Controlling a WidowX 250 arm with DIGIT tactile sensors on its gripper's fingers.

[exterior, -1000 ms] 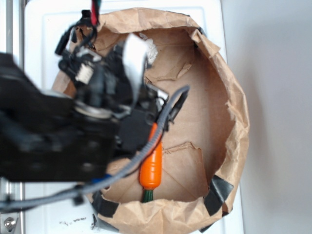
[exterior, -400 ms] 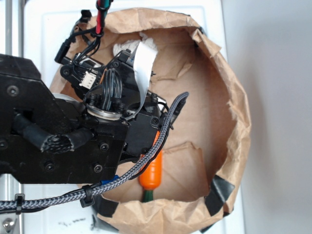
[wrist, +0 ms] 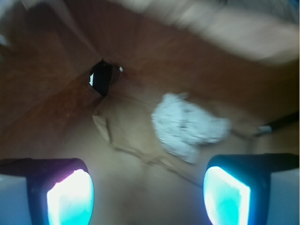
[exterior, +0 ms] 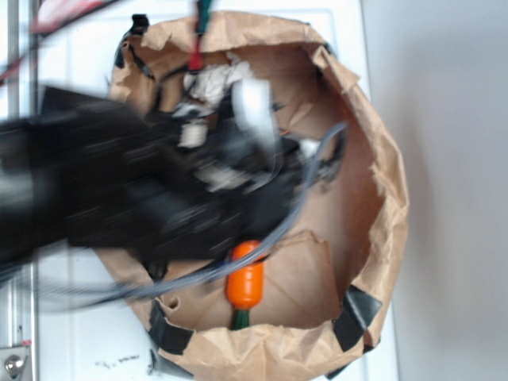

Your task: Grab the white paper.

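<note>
Exterior view: a top-down look at a wide brown paper bag (exterior: 381, 198) lying open on a white tabletop (exterior: 79, 48), with its rolled rim forming a rough ring.
Robot arm: a black arm (exterior: 119, 182), heavily blurred, is reaching in from the left and covering much of the bag's left half.
White paper: a crumpled off-white wad (exterior: 213, 79) is sitting on the bag floor near the upper rim, partly hidden behind the arm's front end.
Carrot: an orange carrot (exterior: 245, 279) with a dark green end is lying near the lower rim, well apart from the white paper, its upper part hidden under the arm.
Tape: black tape patches (exterior: 355, 311) are showing along the bag's lower rim.
Wrist view: the camera is looking down into the bag past the claw (wrist: 147, 192), whose 2 fingers (wrist: 70, 197) are appearing at the bottom corners, glowing cyan.
Claw state: the 2 fingers are standing wide apart, holding nothing, with bare bag floor showing between them.
White paper in wrist view: the lumpy wad (wrist: 187, 126) is resting on the brown bag floor, above the gap between the fingers and nearer the right one, not touching either.
Bag interior: a creased fold is lying just left of the wad, and a small dark hole (wrist: 101, 77) is showing in the bag wall toward the upper left.
Image quality: both views are blurred, so fine detail is hard to tell.
</note>
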